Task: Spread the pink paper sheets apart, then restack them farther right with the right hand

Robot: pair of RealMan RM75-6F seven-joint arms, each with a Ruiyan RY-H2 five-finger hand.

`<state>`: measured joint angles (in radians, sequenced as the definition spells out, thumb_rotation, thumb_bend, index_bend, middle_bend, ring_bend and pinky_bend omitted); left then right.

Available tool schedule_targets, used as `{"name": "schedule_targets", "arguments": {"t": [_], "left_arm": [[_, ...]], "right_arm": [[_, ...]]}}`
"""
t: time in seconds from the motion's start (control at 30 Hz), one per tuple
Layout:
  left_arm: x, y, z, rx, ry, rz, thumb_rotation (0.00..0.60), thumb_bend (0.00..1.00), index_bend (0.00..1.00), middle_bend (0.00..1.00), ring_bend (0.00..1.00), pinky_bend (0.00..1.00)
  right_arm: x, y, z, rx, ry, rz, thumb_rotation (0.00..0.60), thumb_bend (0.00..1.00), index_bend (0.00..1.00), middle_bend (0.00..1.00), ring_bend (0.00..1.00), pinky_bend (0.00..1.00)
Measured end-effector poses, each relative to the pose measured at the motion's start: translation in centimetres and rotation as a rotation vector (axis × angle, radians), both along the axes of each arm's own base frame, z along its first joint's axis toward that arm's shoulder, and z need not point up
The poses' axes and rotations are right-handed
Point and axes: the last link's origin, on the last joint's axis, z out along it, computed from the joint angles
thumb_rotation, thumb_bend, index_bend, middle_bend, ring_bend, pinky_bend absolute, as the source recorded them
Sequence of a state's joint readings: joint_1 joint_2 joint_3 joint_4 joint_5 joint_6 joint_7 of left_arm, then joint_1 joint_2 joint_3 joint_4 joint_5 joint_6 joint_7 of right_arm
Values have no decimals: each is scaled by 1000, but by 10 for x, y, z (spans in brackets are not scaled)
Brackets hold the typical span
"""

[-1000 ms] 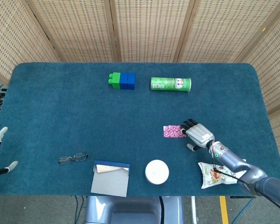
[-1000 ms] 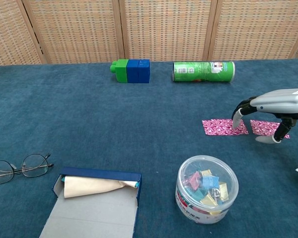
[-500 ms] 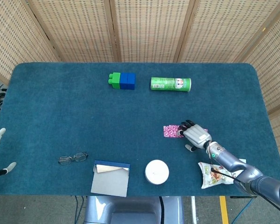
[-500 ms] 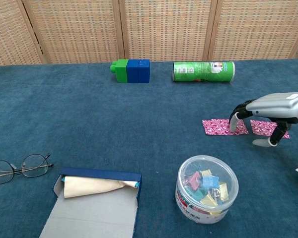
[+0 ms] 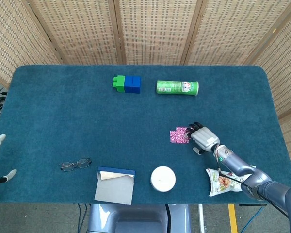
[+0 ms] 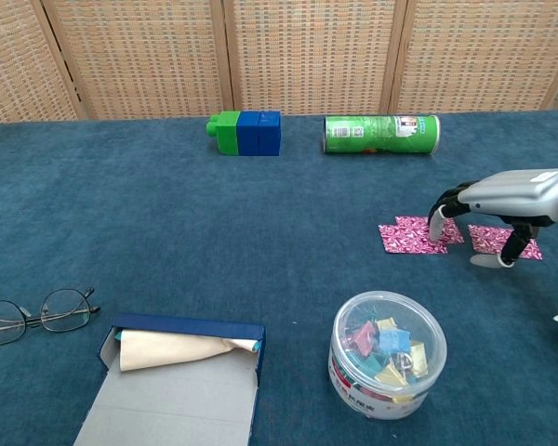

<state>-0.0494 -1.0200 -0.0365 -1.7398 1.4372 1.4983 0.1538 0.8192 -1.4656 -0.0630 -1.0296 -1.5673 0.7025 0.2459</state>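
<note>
Spreading appears unfinished: two pink paper sheets (image 6: 411,235) overlap on the surface (image 6: 214,242), a third lies apart. Right hand (image 6: 502,200) fingers (image 6: 436,226) spread, pressing the left sheet; spreading and restacking remain.

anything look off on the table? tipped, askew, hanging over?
The green can lies on its side at the back. The snack packet lies close to the table's near edge. The left pink sheet sits skewed under the right robot hand's fingertips, overlapping another pink sheet. The box lies open.
</note>
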Motion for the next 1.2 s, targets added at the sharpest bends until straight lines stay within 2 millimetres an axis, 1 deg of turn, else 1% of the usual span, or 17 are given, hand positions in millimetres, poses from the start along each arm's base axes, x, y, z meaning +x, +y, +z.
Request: {"name": "schedule_targets", "arguments": {"t": [0.33, 0.57, 0.9, 1.1, 1.2], "left_arm": [[-3, -2, 1, 6, -3, 9, 558, 112, 17, 0, 0, 0], [-6, -2, 2, 10, -4, 15, 560, 111, 17, 0, 0, 0], [-8, -2, 3, 14, -5, 21, 558, 111, 17, 0, 0, 0], [-7, -1, 2, 13, -5, 17, 560, 112, 17, 0, 0, 0], [-6, 0, 2, 11, -5, 12, 561, 111, 17, 0, 0, 0]], "right_arm": [[3, -12, -2, -13, 14, -8, 600, 466, 245, 167, 0, 0], [10, -25, -2, -30, 22, -6, 600, 466, 245, 167, 0, 0], [14, -39, -1, -59, 26, -16, 600, 466, 249, 167, 0, 0], [18, -39, 3, -62, 5, -12, 600, 464, 256, 167, 0, 0], [22, -36, 5, -63, -30, -16, 600, 443, 287, 167, 0, 0]]}}
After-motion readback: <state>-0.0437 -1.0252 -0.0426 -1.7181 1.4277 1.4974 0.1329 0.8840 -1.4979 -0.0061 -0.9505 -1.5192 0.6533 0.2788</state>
